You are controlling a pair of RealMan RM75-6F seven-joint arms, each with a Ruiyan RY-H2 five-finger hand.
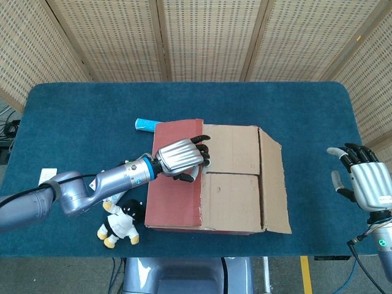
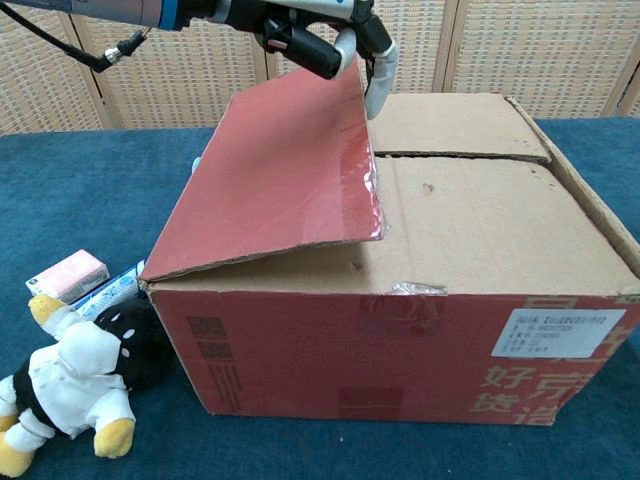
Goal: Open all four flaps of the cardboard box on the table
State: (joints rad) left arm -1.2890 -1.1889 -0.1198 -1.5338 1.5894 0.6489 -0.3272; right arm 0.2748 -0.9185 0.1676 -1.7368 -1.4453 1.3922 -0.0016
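The cardboard box [image 1: 233, 184] stands on the blue table, near its front edge. Its red left flap [image 1: 174, 196] is tilted up off the box top, hinged along the left side. My left hand [image 1: 180, 158] grips that flap's free edge near the far end, fingers curled over it; in the chest view the left hand [image 2: 320, 30] holds the raised red flap [image 2: 280, 190] at the top. Two brown inner flaps [image 1: 236, 149] lie flat and closed. The right flap [image 1: 274, 184] is folded outward and slopes down. My right hand [image 1: 361, 180] hovers open, well right of the box.
A plush toy [image 1: 120, 223] lies by the box's front left corner, with a small pink box [image 2: 66, 275] beside it. A blue tube [image 1: 146, 125] lies behind the box's left corner. A white card [image 1: 46, 179] sits at the far left.
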